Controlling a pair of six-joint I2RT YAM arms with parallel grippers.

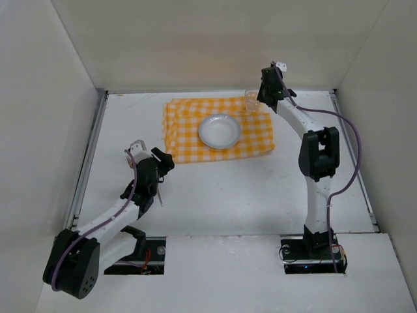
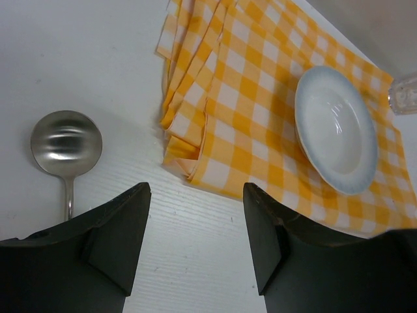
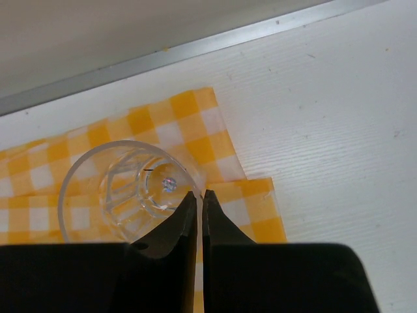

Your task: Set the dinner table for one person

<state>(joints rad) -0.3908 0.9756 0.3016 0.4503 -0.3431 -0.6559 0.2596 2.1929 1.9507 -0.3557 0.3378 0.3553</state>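
The white dinner table [image 1: 228,195] carries a yellow-and-white checked cloth [image 1: 186,124] at the back middle, with a white plate [image 1: 219,130] on it. A clear glass [image 1: 251,99] stands on the cloth's far right corner. My right gripper [image 1: 258,99] is shut on the glass rim [image 3: 124,189], with one finger inside and one outside [image 3: 199,195]. My left gripper [image 1: 165,161] is open and empty [image 2: 195,189] over bare table, near the cloth's near left corner [image 2: 247,98]. A metal spoon [image 2: 65,147] lies on the table left of its fingers. The plate [image 2: 335,130] shows ahead of it.
Metal strips run along the table's left edge [image 1: 88,163], right edge [image 1: 353,150] and back edge [image 3: 195,45]. White walls close in the table on three sides. The cloth's left edge lies in loose folds [image 2: 179,98].
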